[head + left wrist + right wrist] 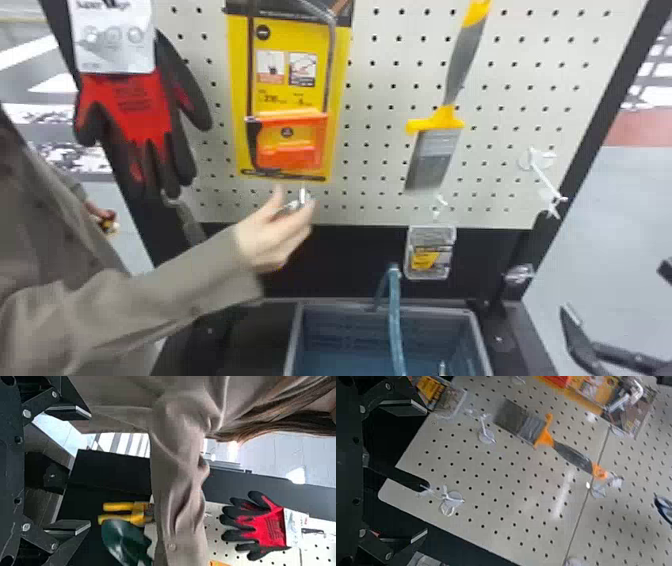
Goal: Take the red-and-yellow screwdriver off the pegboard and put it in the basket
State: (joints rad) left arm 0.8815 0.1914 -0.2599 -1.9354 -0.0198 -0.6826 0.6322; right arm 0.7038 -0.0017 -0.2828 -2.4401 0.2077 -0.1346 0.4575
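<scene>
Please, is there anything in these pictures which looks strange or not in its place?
Yes: a person's hand is in front of the pegboard, just below the packaged saw, which is unusual inside the robot's work area. Nothing looks clearly spilled or damaged.

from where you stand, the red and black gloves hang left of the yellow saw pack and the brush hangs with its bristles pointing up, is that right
Not quite: the head view shows the brush hanging with its bristles pointing down. The gloves do hang left of the yellow saw pack.
</scene>
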